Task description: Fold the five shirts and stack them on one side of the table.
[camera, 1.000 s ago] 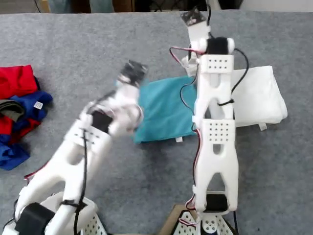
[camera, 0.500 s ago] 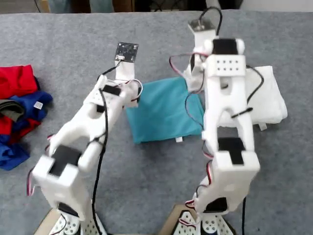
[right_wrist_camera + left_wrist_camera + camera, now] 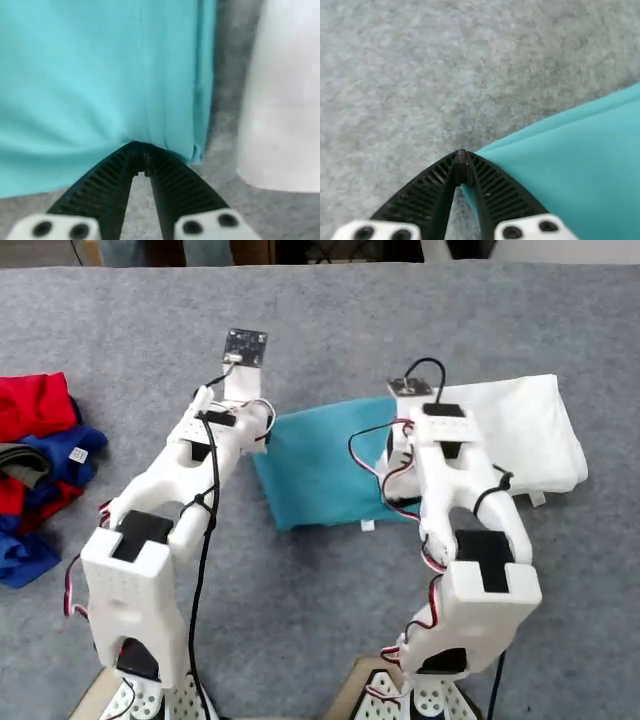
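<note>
Grey, felt-like worktop (image 3: pixel 320 320) with a nubbly surface spreads under both arms. Near its middle lies the teal shirt (image 3: pixel 320 465), folded into a smooth, slightly skewed rectangle. Just beside it is the white shirt (image 3: pixel 525 430), a thicker folded pad. At the left edge in the high view sits a crumpled heap of red and blue shirts (image 3: pixel 35 475), well apart from the folded two. The wrist views add the grips. The left pincer (image 3: pixel 461 156), its black ribbed fingers drawn together, pinches the teal shirt's corner. The right pincer (image 3: pixel 144 161) is likewise closed on its layered hem, with a grey strip of worktop separating teal from white.
</note>
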Robot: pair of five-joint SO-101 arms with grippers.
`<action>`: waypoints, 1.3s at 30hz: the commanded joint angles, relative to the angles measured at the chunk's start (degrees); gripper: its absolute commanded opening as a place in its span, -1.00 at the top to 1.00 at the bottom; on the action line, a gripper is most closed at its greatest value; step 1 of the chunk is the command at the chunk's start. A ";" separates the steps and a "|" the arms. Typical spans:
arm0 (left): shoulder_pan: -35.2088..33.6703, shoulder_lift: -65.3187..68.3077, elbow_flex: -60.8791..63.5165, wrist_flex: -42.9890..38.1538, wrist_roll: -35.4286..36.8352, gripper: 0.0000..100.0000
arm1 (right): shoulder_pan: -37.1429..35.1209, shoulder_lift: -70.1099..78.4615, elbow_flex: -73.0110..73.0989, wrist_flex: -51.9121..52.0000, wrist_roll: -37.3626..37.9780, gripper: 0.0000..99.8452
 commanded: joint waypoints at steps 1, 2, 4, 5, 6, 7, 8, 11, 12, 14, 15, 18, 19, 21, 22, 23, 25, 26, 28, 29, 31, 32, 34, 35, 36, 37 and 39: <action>0.31 -0.62 -2.95 -1.14 -1.23 0.94 | 1.05 -3.74 -3.47 2.37 -0.18 0.97; 0.13 -0.62 -2.95 -1.14 -1.23 0.94 | 1.05 -4.26 -4.97 4.22 -0.18 0.97; 0.04 -0.62 -2.86 -1.14 -1.23 0.94 | 0.97 -5.58 -8.13 8.79 -0.09 0.97; 0.04 -0.62 -2.77 -1.14 -1.23 0.94 | 0.97 -6.29 -9.71 10.99 -0.09 0.97; 0.04 -0.62 -2.68 -1.14 -1.23 0.94 | 0.79 -7.16 -11.30 13.54 -0.09 0.97; 0.04 -0.62 -2.59 -1.05 -1.23 0.94 | 0.26 -8.13 -12.79 16.00 -0.09 0.97; 0.04 -0.62 -2.59 -1.05 -1.23 0.94 | -0.26 -9.10 -14.20 18.55 -0.09 0.97; -0.57 -0.79 -2.59 -0.97 -1.14 0.94 | -1.05 -11.91 -16.84 25.67 -0.09 0.97; -1.10 -1.41 -3.12 0.09 -0.62 0.94 | -1.14 -12.53 -17.19 27.87 -0.35 0.97; -3.03 -4.57 -4.00 3.69 3.60 0.94 | -1.14 -13.23 -17.27 31.21 -0.62 0.97; -4.26 -6.59 -4.35 5.45 5.89 0.94 | -1.05 -13.58 -16.92 32.09 -0.70 0.97; -7.69 -11.60 -4.09 7.91 10.90 0.94 | -1.05 -13.58 -15.69 31.82 -5.98 0.83; -8.75 -12.22 -3.47 7.74 11.87 0.94 | -1.32 -13.23 -15.43 31.21 -9.32 0.75; -10.15 -12.31 -2.07 7.38 12.84 0.94 | -3.34 -13.14 -15.34 29.10 -16.09 0.57; -10.51 -12.31 -1.45 7.38 12.92 0.94 | -4.22 -13.14 -15.34 28.40 -18.37 0.48; -10.59 -12.31 -1.01 7.38 12.92 0.94 | -5.45 -13.05 -15.34 27.60 -19.43 0.41; -10.59 -12.31 -0.66 7.38 12.75 0.94 | -8.26 -12.97 -15.08 24.62 -21.01 0.29; -10.68 -12.31 -0.75 7.38 12.75 0.94 | -9.14 -12.53 -14.55 22.77 -21.89 0.25; -10.59 -12.31 -0.75 7.38 12.66 0.94 | -10.46 -10.59 -13.41 18.73 -24.00 0.24; -10.59 -12.31 -0.75 7.38 12.57 0.94 | -10.81 -9.10 -12.97 17.14 -24.88 0.24; -10.59 -12.31 -0.75 7.38 12.57 0.94 | -10.90 -5.67 -12.79 15.03 -26.55 0.24; -10.68 -12.31 -0.75 7.38 12.57 0.94 | -10.90 -4.00 -12.88 14.24 -27.43 0.24; -10.68 -12.31 -0.75 7.38 12.57 0.94 | -10.81 -1.10 -12.97 12.75 -28.13 0.24; -10.68 -12.31 -0.75 7.38 12.48 0.94 | -10.81 0.13 -12.97 11.87 -28.22 0.25; -10.68 -12.31 -0.75 7.38 12.48 0.94 | -10.81 1.01 -12.97 10.90 -28.22 0.27; -10.68 -12.31 -0.75 7.38 12.48 0.94 | -10.81 1.63 -12.97 10.02 -28.22 0.29; -10.68 -12.31 -0.75 7.38 12.48 0.94 | -10.81 2.59 -12.79 8.35 -28.22 0.37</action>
